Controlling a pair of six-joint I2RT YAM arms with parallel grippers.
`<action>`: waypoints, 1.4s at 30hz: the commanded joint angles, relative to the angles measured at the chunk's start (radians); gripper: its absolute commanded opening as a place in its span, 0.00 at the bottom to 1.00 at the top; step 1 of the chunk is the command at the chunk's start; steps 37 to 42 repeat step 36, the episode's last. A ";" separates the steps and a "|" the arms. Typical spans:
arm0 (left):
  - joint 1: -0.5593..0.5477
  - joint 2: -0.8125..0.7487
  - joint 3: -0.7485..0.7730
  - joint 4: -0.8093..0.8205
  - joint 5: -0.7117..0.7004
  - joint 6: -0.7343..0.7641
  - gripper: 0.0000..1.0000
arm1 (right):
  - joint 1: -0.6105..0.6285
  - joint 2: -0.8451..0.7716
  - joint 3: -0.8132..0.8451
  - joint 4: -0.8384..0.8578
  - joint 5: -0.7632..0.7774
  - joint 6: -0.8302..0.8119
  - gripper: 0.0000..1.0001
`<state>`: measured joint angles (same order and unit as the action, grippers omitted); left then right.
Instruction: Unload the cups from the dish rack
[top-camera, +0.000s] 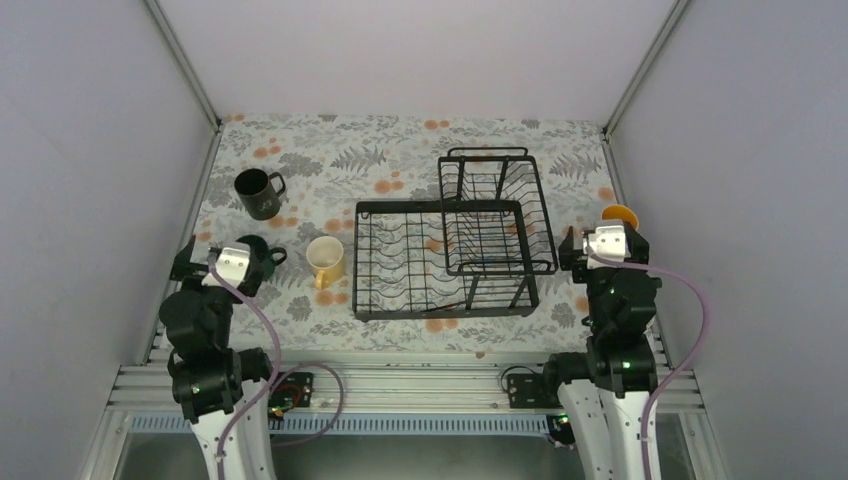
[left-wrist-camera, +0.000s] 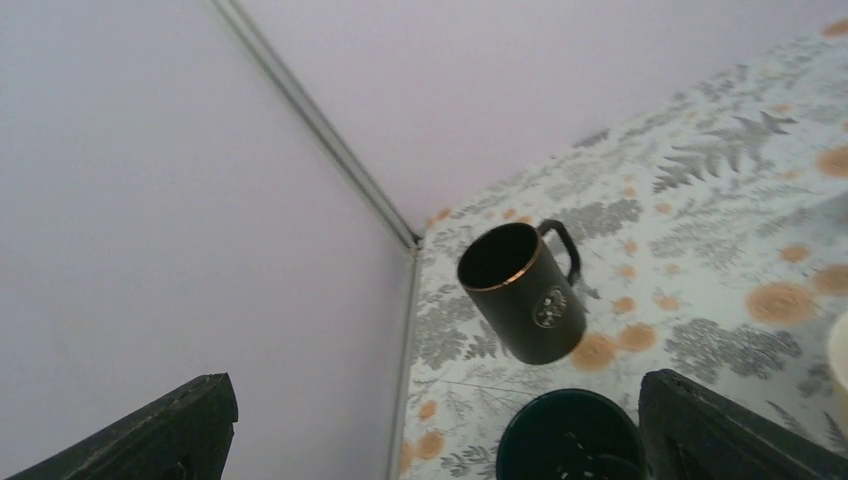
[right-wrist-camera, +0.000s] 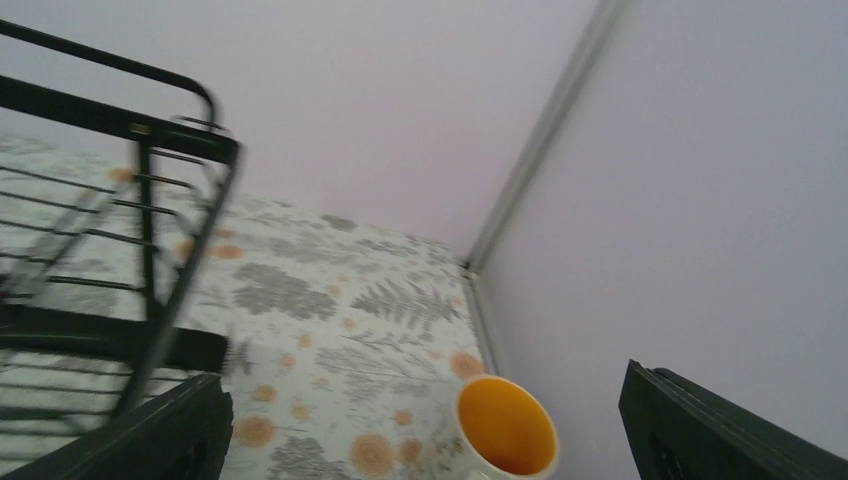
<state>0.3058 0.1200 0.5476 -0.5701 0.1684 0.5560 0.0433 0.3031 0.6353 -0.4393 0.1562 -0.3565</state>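
Looking unloaded, no mug visible in the dish rack (top-camera: 440, 262).
Left end effector (left-wrist-camera: 437, 400) and right end effector (right-wrist-camera: 425, 385) both spread wide, teal mug (left-wrist-camera: 570, 440) and orange-lined mug (right-wrist-camera: 505, 430) upright on bench (top-camera: 400, 140) just ahead of each.

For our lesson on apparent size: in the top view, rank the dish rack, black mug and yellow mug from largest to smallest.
1. dish rack, by far the largest.
2. black mug and yellow mug: they look about alike, so I leave them unranked.
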 joint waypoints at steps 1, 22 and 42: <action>0.004 -0.066 -0.039 0.085 -0.110 -0.066 1.00 | -0.019 -0.029 -0.095 0.175 0.288 0.052 1.00; 0.003 -0.058 -0.115 0.157 -0.232 -0.144 1.00 | -0.029 -0.092 -0.204 0.216 0.396 0.079 1.00; 0.001 -0.077 -0.115 0.154 -0.219 -0.140 1.00 | -0.029 -0.088 -0.213 0.222 0.392 0.092 1.00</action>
